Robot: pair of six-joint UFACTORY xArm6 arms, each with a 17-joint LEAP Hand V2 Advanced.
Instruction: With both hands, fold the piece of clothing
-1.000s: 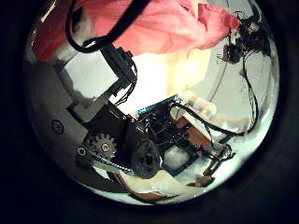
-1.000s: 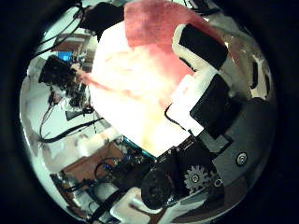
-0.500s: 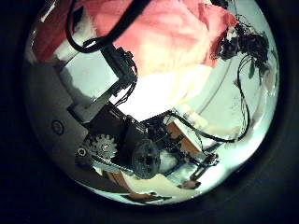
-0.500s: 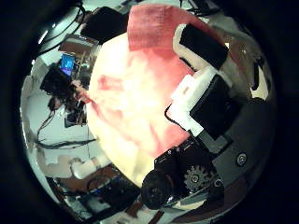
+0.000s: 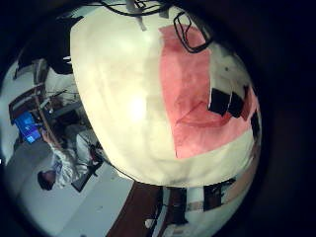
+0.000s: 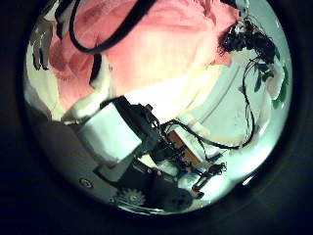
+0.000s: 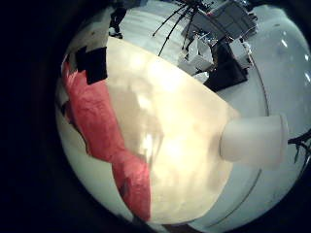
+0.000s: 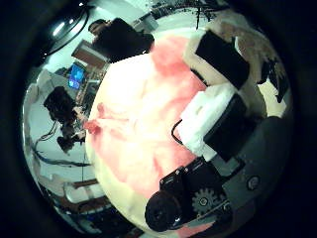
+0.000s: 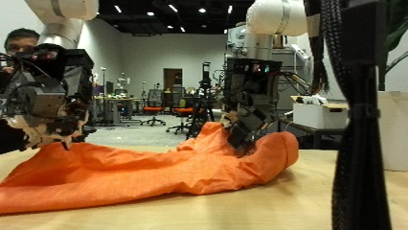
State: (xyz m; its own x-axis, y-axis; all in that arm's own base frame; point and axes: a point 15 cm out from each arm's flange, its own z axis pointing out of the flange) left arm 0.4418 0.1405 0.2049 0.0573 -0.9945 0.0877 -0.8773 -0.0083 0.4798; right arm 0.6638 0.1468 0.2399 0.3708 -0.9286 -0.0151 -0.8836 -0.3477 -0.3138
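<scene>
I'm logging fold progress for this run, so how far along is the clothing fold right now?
Early stage. Done: no finished fold shows; the orange garment lies rumpled along the table. In hand: the left robot hand and the right robot hand each sit at a raised end of the cloth, apparently gripping it. Left: carrying one part over the other, flattening and releasing.

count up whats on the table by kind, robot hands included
orange garment: 1
robot hand: 2, left robot hand and right robot hand, both at the garment
table: 1
total: 4
</scene>
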